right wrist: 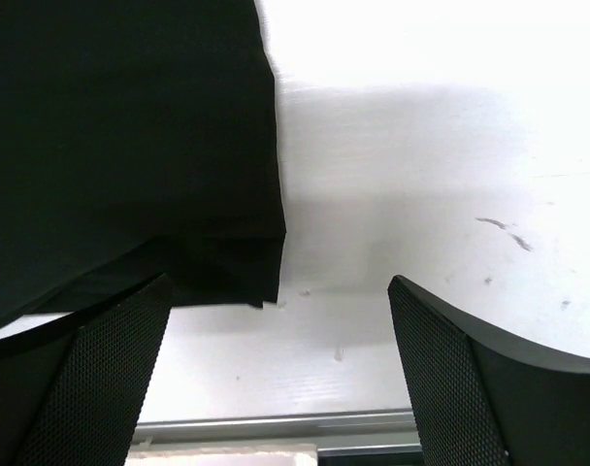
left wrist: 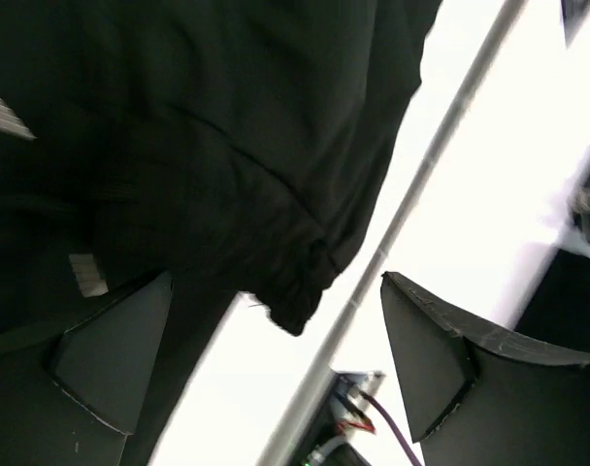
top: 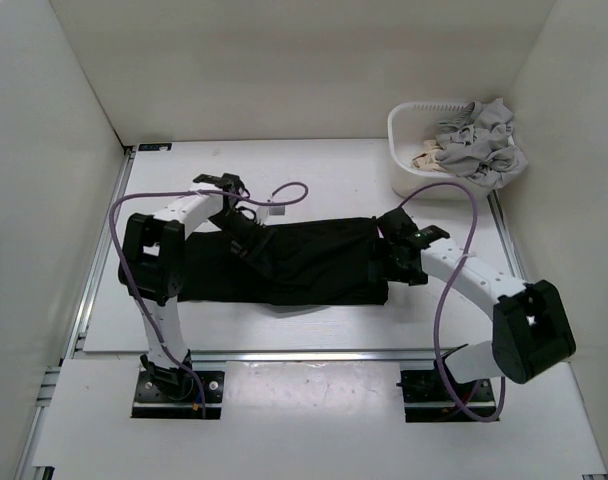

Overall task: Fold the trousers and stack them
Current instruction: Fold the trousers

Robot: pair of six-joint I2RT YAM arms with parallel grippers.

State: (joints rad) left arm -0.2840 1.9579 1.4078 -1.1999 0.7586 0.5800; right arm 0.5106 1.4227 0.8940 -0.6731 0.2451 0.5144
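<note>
The black trousers (top: 304, 260) lie as a long folded band across the middle of the white table (top: 314, 180), running left to right between the two arms. The left gripper (top: 246, 240) sits over the band's left part. In its wrist view the jaws stand wide apart with nothing clamped, a gathered hem of the trousers (left wrist: 198, 146) reaching down between them. The right gripper (top: 392, 262) is at the band's right end, its jaws also spread wide and empty, and the cloth's corner (right wrist: 130, 126) lies about midway between the fingers. At the far right corner a white basket (top: 399, 140) holds light grey garments (top: 479, 140) and a beige cloth (top: 424, 157).
</note>
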